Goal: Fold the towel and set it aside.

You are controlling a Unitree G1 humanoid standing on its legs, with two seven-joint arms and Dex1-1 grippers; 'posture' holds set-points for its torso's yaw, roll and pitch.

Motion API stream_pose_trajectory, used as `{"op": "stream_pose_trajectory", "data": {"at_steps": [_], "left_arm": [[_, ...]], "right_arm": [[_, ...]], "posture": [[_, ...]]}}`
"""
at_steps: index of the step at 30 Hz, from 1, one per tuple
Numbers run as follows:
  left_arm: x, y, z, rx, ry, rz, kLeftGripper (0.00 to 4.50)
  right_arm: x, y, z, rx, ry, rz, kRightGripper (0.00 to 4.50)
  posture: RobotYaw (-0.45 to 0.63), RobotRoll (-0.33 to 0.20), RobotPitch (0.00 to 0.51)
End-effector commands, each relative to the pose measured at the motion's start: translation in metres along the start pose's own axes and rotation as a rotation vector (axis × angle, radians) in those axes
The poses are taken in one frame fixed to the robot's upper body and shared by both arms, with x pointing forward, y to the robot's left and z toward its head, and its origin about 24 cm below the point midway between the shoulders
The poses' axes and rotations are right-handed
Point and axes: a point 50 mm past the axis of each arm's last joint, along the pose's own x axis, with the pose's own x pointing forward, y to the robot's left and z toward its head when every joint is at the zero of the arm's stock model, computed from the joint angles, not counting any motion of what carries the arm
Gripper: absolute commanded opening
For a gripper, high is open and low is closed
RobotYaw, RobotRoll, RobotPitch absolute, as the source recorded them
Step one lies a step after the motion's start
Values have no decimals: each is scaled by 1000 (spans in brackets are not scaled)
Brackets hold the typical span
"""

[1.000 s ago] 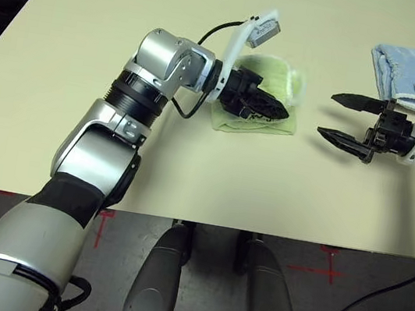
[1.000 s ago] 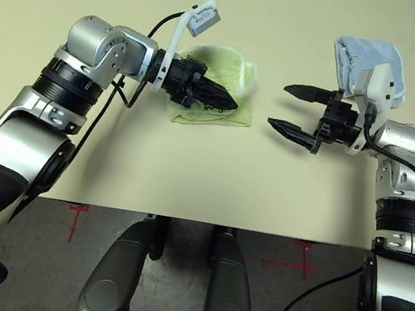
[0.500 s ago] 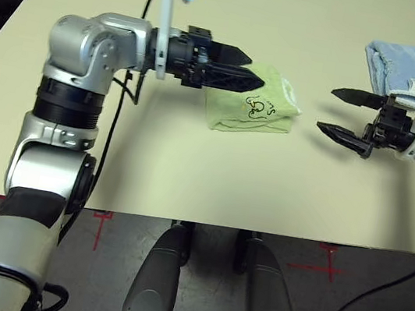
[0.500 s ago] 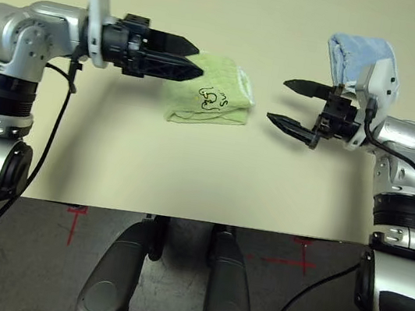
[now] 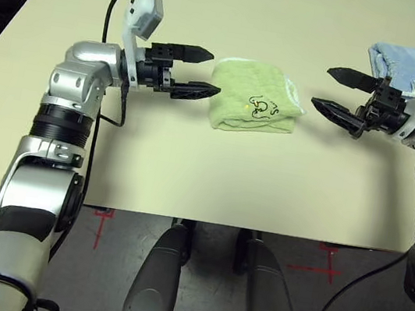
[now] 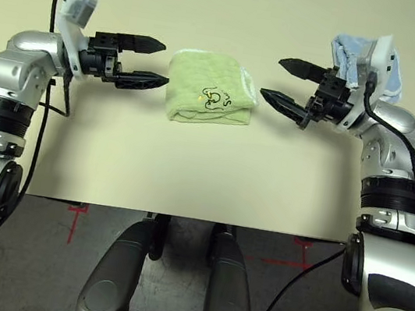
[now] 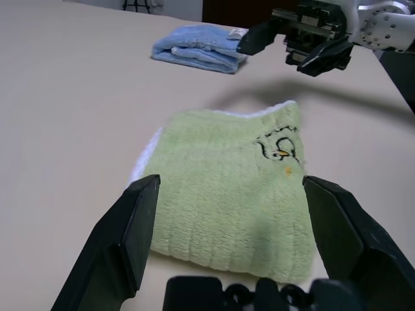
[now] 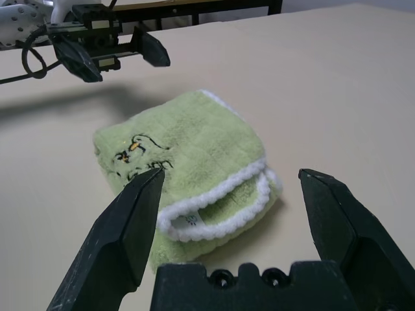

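- The blue towel (image 5: pixel 400 63) is sitting partly hidden behind the right gripper (image 5: pixel 342 93) at the upper right.
- The folded green towel (image 5: pixel 251 106) is lying in the upper middle of the desk (image 5: pixel 188 176), between both grippers, touching neither.
- The left gripper (image 5: pixel 197 69) is spreading its fingers wide; the right gripper's fingers are wide too.
- Bare desk is lying open below the towel.

Folded towel (image 8: pixel 185 165) lies flat on the tabletop (image 8: pixel 337 97), white edging toward the right gripper (image 8: pixel 230 194), whose fingers stand apart. Left gripper (image 8: pixel 107 55) hovers left of the towel, fingers spread.
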Motion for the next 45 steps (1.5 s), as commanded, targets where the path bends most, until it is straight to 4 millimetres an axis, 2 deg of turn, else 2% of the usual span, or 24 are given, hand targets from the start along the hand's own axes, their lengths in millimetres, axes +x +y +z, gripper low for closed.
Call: {"op": "stream_pose_trajectory", "data": {"at_steps": [1, 10, 16, 19, 28, 32, 36, 40, 45], "left_arm": [[2, 2, 1, 15, -2, -11, 4500], [4, 3, -3, 27, -6, -13, 4500], [4, 4, -4, 23, -8, -10, 4500], [3, 6, -2, -3, -9, -16, 3615], [-4, 6, -2, -16, -1, -28, 133], [1, 9, 1, -26, -22, -5, 57], [20, 9, 0, -32, -35, 4, 57], [45, 7, -4, -45, -29, 4, 57], [68, -2, -16, -52, 38, -52, 57]], "right_arm": [[-5, 1, -5, 4, -6, 6, 3645], [1, 6, -6, -1, -14, 27, 127], [6, 9, -4, -4, -15, 37, 58], [7, 9, -2, -4, -15, 37, 0], [12, 9, 5, 5, -40, 22, 0], [20, 7, 12, 22, -80, 3, 0], [41, 6, 15, 39, -113, -9, 0], [59, 8, 9, 54, -90, 4, 0], [70, 12, -7, 71, -33, 9, 0]], "posture": [[62, 0, 294], [66, 0, 299], [67, 0, 302], [67, 0, 302], [61, 0, 312], [62, 0, 314], [68, 0, 313], [77, 0, 314], [74, 0, 316]]}}
